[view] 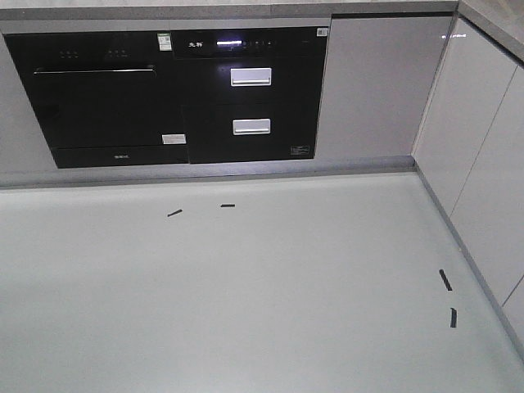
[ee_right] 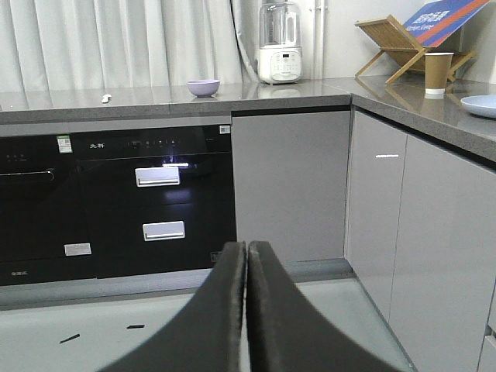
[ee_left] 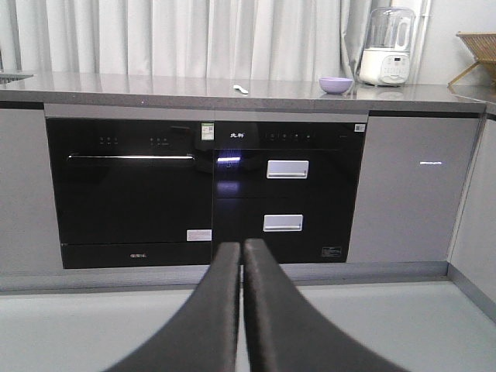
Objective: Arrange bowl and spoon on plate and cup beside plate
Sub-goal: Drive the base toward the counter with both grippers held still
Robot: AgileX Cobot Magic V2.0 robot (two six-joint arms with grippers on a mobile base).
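Left pincer [ee_left: 242, 245] and right pincer [ee_right: 246, 244] are both closed, gripping nothing. On the counter [ee_left: 139, 81], the spoon [ee_left: 241, 89] lies at the left pincer's 12 o'clock and the bowl [ee_left: 335, 84] at 1 o'clock. The cup [ee_right: 439, 74] and plate [ee_right: 480, 106] stand apart at the right pincer's 2 o'clock.

The tabletop [ee_right: 294, 93] is a grey, stone-like slab with a dull sheen, carrying a smooth plastic bowl [ee_right: 204, 87], a brown paper cup [ee_right: 438, 73] and a smooth, slightly glossy plate [ee_right: 480, 106]. The appliance fronts [ee_left: 132, 194] are glossy, glass-like black with brushed-metal handles [ee_left: 287, 169]; the cabinet doors [ee_right: 291, 186] are glossy grey panels. The dish rack [ee_right: 391, 37] is bare wood, and the floor [view: 246, 295] is matt.
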